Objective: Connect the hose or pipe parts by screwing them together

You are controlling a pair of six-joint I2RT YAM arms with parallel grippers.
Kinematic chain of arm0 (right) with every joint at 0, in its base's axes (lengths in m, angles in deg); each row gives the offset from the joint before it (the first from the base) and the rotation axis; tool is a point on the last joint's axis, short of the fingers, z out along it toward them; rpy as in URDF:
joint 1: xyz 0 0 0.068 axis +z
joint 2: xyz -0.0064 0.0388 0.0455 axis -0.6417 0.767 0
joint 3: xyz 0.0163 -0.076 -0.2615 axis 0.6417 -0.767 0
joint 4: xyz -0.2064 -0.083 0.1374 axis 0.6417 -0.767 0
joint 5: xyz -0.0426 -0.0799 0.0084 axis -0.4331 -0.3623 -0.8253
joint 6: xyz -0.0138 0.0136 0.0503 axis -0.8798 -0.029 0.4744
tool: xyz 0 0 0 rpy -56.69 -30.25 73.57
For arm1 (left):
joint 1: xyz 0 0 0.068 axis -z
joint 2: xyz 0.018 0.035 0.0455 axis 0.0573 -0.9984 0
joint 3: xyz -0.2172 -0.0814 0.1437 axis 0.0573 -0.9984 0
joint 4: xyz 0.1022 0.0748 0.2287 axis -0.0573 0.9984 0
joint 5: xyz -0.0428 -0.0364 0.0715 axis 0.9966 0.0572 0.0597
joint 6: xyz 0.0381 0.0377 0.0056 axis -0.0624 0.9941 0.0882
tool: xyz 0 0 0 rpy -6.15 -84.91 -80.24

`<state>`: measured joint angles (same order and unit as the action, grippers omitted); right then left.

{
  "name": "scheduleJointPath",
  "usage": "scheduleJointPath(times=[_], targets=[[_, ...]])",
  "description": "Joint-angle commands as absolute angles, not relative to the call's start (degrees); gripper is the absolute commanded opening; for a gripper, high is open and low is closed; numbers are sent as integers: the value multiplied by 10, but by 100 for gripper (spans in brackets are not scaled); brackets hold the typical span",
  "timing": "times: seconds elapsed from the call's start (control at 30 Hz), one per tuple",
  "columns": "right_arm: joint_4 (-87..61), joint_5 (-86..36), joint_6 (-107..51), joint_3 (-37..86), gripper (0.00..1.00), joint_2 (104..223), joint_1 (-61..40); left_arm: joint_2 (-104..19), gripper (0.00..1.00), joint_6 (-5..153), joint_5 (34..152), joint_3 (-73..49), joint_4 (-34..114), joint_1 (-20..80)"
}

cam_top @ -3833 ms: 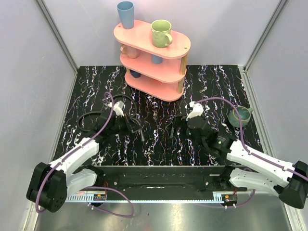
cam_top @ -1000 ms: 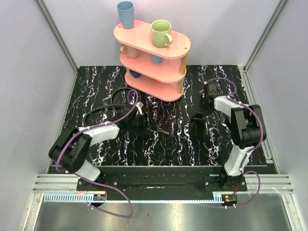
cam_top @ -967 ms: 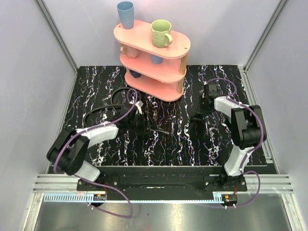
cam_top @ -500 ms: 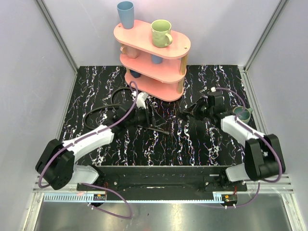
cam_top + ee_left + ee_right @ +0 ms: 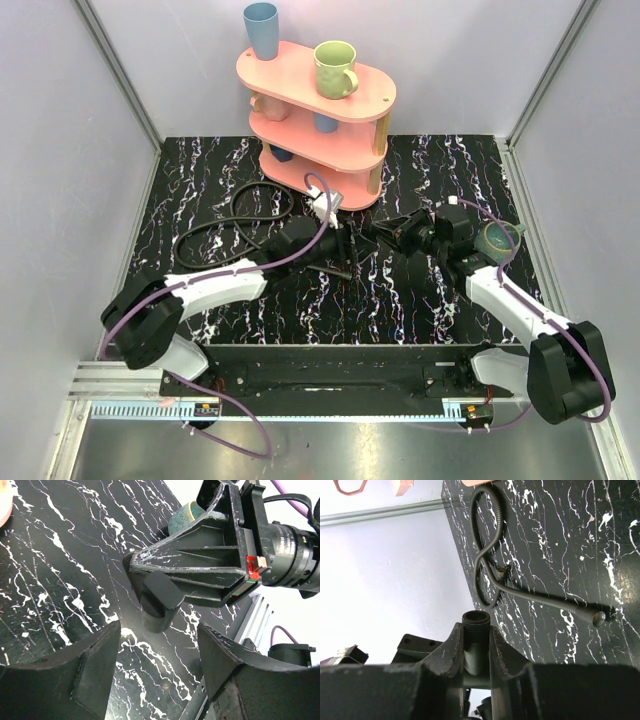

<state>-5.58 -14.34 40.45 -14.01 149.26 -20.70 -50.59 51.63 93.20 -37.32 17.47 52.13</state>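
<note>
A short black threaded pipe fitting stands upright between my right gripper's fingers, which are shut on it, threads up. In the top view that right gripper hovers at mid-table, facing my left gripper a short gap away. The left gripper is open with only tabletop between its fingers; the fitting's smooth end hangs just ahead of it. The thin black hose lies looped on the marbled table, its free end below the left gripper.
A pink three-tier shelf with mugs and cups stands at the back centre. A teal mug sits on the table right of the right gripper. Grey walls close in the table on both sides.
The left gripper has opened wider and moved right, away from the hose that stays on the table. The right gripper has swung left with the fitting, so the two now face each other.
</note>
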Motion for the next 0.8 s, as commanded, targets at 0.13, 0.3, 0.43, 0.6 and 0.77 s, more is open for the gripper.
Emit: scheduleJointPath(times=[0.13,0.3,0.43,0.6,0.77], targets=[[-2,-148,467,-153,1,1447,-195,-565,60,518,857,-324,86,540],[23,-154,480,-172,1,1434,-196,-578,20,504,851,-308,92,541],[11,-154,465,-176,5,1421,-196,-565,11,500,851,-322,86,540],[12,-152,432,-188,37,1404,-196,-547,0,494,878,-326,103,535],[-76,-184,277,-154,78,1349,-197,-520,0,457,1011,-338,150,491]])
